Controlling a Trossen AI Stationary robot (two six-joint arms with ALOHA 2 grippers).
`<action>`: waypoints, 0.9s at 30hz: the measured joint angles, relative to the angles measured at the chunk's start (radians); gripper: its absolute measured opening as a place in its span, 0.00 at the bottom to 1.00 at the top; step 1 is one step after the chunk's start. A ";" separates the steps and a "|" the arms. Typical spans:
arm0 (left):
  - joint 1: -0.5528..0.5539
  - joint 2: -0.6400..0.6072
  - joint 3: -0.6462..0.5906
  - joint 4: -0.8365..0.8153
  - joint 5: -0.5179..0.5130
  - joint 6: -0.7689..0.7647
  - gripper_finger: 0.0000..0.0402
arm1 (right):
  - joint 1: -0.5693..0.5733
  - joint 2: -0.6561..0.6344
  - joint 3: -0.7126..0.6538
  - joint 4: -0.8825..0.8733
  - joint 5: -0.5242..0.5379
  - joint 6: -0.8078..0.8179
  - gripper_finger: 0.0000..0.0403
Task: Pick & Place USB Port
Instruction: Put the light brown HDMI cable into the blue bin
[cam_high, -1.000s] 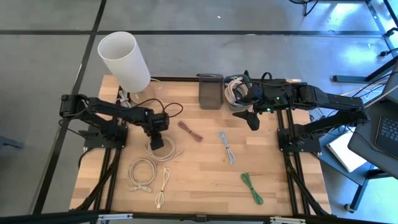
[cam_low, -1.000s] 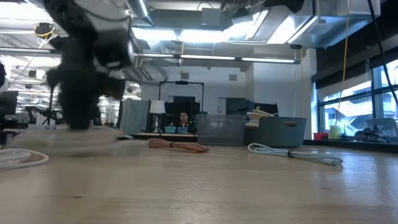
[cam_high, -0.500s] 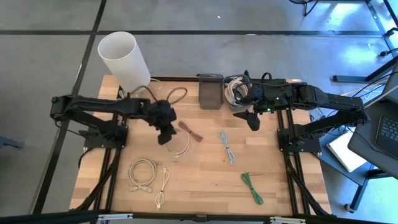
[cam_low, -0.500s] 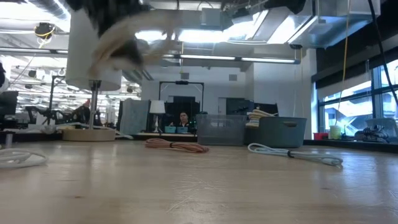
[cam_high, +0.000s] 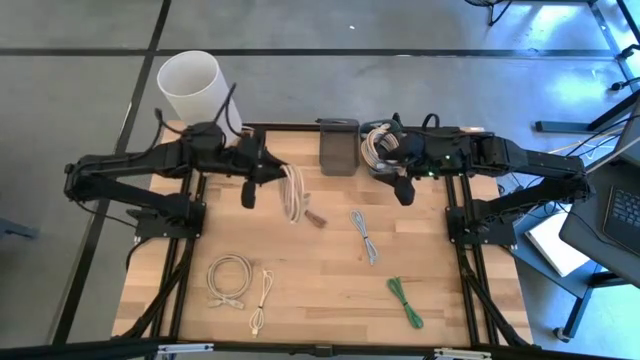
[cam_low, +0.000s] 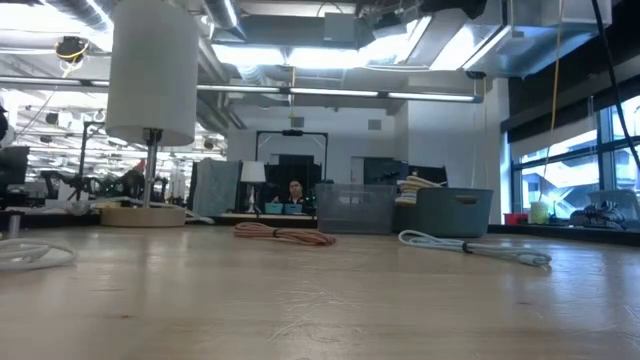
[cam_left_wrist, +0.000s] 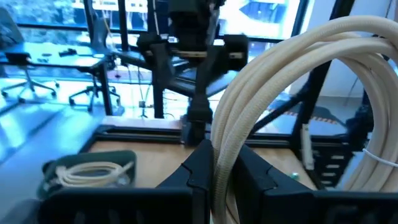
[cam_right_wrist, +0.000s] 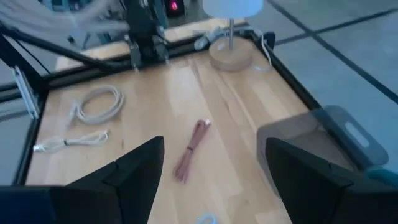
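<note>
My left gripper (cam_high: 272, 172) is raised over the table's far left part, level and pointing toward the table's right, shut on a coiled beige cable (cam_high: 292, 193). The low view shows neither the gripper nor the coil. In the left wrist view the coil (cam_left_wrist: 267, 93) fills the right half of the picture. My right gripper (cam_high: 401, 187) hovers open beside the grey bin (cam_high: 378, 146), which holds coiled cables; the right wrist view shows its fingers spread wide (cam_right_wrist: 211, 186). A clear bin (cam_high: 338, 147) stands to the left of the grey one. My left gripper pinches the beige cable's bundled loops (cam_left_wrist: 227, 149) between its two fingers (cam_left_wrist: 202, 168), several strands together. The fingers come in level from the table's left. The coil is lifted clear of the table, and its loops (cam_high: 296, 208) hang free beyond the fingers.
On the table lie a brown cable (cam_high: 314, 217), a grey-white cable (cam_high: 364, 236), a green cable (cam_high: 405, 301), a beige coil (cam_high: 229, 277) and a white cable (cam_high: 260, 302). A white lamp (cam_high: 193, 88) stands at the far left corner.
My left gripper has risen from the table's left middle and swung toward the far edge and right, turning level. The beige coil came up with it, from lying on the table to hanging clear. It has left the low view.
</note>
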 joint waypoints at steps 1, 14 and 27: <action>0.010 0.010 0.000 0.013 0.002 0.011 0.07 | 0.000 0.000 0.000 0.014 0.000 0.001 0.71; 0.232 0.260 0.000 0.423 0.264 -0.003 0.07 | 0.002 0.012 0.000 0.175 -0.044 0.003 0.71; 0.345 0.391 0.004 0.668 0.402 -0.159 0.07 | 0.006 0.144 0.001 0.438 -0.200 -0.021 0.71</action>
